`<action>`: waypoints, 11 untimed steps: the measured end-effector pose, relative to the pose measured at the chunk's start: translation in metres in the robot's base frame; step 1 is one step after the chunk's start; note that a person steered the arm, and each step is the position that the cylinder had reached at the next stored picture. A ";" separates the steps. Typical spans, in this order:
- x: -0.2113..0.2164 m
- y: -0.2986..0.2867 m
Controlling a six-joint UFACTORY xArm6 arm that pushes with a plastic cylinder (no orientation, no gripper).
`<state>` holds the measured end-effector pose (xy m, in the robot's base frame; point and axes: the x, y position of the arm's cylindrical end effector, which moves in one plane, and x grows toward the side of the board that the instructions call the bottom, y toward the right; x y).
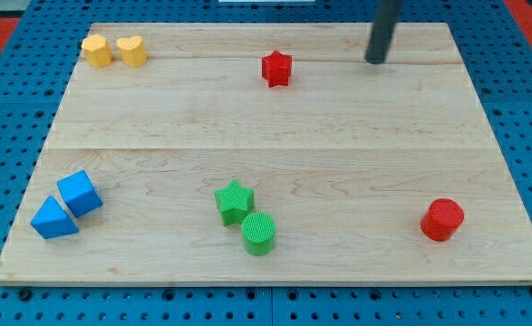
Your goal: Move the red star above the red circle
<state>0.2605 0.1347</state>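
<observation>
The rod carries no claw, so nothing is held; my tip (375,61) rests on the tabletop (275,127), to the view's right of the red star (276,69) and apart from it. The red circle (442,220) sits well below the star, toward the view's bottom right.

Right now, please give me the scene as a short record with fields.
tip: my tip, view's top, right of the red star, not touching it
red star, top centre
red circle, bottom right
green pair: green star touching green circle
blue pair: blue cube, blue triangle, bottom left
yellow pair: yellow blocks, top left
</observation>
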 end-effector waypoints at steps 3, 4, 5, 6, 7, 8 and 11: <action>0.071 -0.133; 0.108 -0.138; 0.135 -0.185; 0.164 -0.165; 0.166 -0.117; 0.163 -0.068; 0.178 0.013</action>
